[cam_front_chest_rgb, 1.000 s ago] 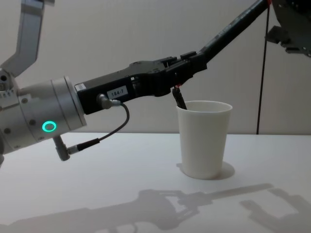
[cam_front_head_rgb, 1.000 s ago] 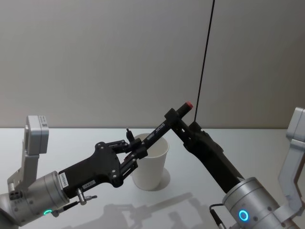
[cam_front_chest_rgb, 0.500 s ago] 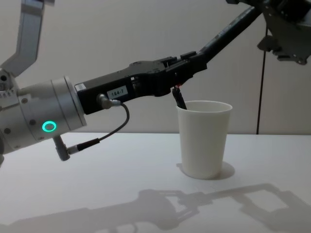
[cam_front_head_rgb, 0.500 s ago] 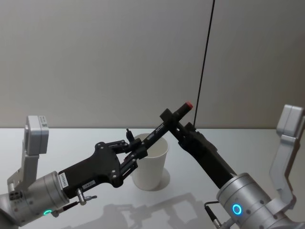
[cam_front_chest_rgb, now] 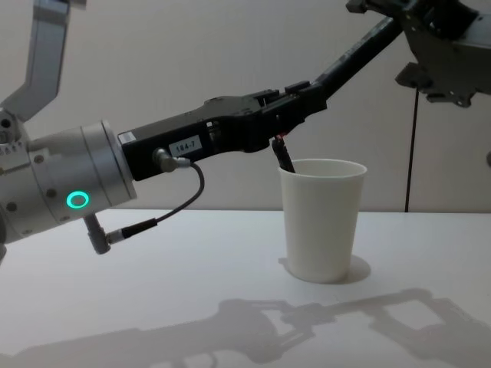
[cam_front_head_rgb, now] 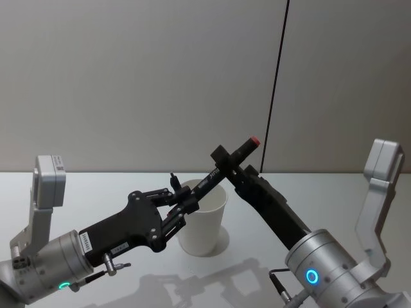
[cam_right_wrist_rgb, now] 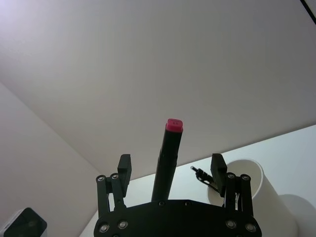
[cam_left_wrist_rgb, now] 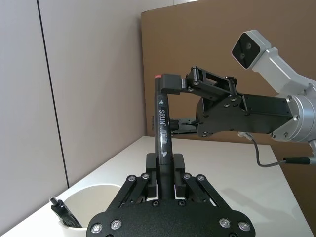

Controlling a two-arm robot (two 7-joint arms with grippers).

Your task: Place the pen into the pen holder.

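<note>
Head view: one white paper cup, the pen holder [cam_front_head_rgb: 204, 226], stands upright on a pale table [cam_front_head_rgb: 96, 186]. There are two pens. The pen [cam_front_head_rgb: 210, 179], black with a red end cap, slants in the air above the cup's left rim, red end highest. The left gripper [cam_front_head_rgb: 185, 208] reaches in from the left, its jaws closed on the pen's lower part. The right gripper [cam_front_head_rgb: 232, 162] reaches in from the right to the pen's upper part. A second pen [cam_front_head_rgb: 173, 178] shows as a thin black tip at the cup's left rim, beside the left gripper. A dark vertical seam [cam_front_head_rgb: 276, 83] runs down the grey wall behind.

Left wrist view: both fingers of the left gripper press the barrel, which reads "SRUN". One right finger sits beside the red cap. A brown cardboard panel [cam_left_wrist_rgb: 222, 39] stands behind. The second pen leans inside the cup.

Right wrist view: the right gripper's two fingers stand spread, with the pen rising between them and a gap on each side, so the jaws are open and grip nothing.

Chest view: from the side, the held pen lies wholly above the rim, outside the cup. The second pen's tip pokes just over the rim.
</note>
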